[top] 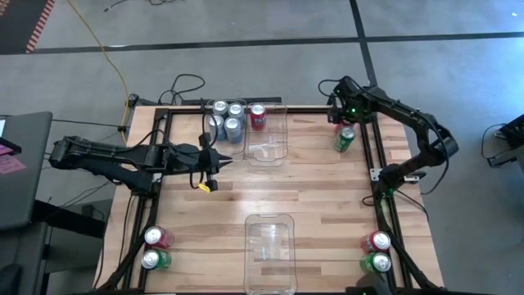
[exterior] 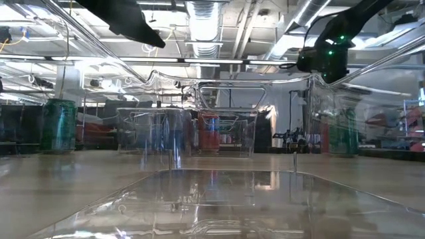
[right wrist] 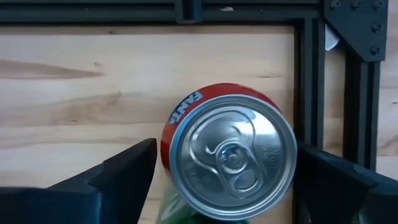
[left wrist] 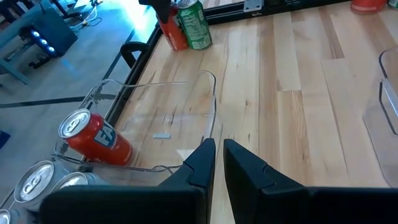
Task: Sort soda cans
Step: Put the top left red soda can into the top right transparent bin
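The right gripper (right wrist: 221, 180), jaws spread, straddles a red can (right wrist: 230, 149) beside the green can (top: 344, 139). Next: close squarely on it. The left gripper (top: 219, 161) waits shut beside the far bin (top: 282, 123).

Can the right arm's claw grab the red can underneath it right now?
Probably yes. The right gripper hangs open straight above the red can, one finger on each side, nothing covering the top. A green can stands close beside it and might get bumped.

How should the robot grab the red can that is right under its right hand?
Around its round side wall, coming straight down from above. The red can stands upright, silver top facing up, and the open right gripper already has one finger on each side. A green can sits close beside it, so probably keep the fingers snug.
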Robot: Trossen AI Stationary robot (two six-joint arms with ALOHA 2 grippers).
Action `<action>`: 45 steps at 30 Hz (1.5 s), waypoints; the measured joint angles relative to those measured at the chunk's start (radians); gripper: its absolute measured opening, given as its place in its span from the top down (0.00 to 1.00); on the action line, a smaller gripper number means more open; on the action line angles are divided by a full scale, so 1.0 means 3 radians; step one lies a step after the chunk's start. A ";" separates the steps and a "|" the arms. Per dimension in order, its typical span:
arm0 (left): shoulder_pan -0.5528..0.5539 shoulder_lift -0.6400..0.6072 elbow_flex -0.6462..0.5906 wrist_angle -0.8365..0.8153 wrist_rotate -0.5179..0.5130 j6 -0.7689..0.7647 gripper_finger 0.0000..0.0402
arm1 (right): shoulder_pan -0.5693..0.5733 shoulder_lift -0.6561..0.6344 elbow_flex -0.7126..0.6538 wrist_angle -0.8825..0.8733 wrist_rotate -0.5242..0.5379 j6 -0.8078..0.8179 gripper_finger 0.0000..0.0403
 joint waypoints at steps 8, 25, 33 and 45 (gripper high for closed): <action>-0.0001 0.0000 0.0000 0.0005 0.0000 0.0032 0.93 | 0.0149 0.0003 0.0000 0.0269 0.0000 -0.0025 0.29; -0.0001 0.0000 0.0000 0.0006 0.0000 0.0030 0.93 | 0.0925 0.0008 0.0559 0.0160 0.0002 -0.0095 0.33; -0.0001 -0.0107 0.0000 -0.0133 0.0001 0.0104 0.93 | 0.1040 0.0005 0.1139 0.0145 0.0013 -0.0093 0.33; 0.0000 -0.0961 0.0000 -0.0586 0.0000 -0.0141 0.93 | 0.1203 0.0152 0.1263 0.0646 0.0004 -0.0497 0.33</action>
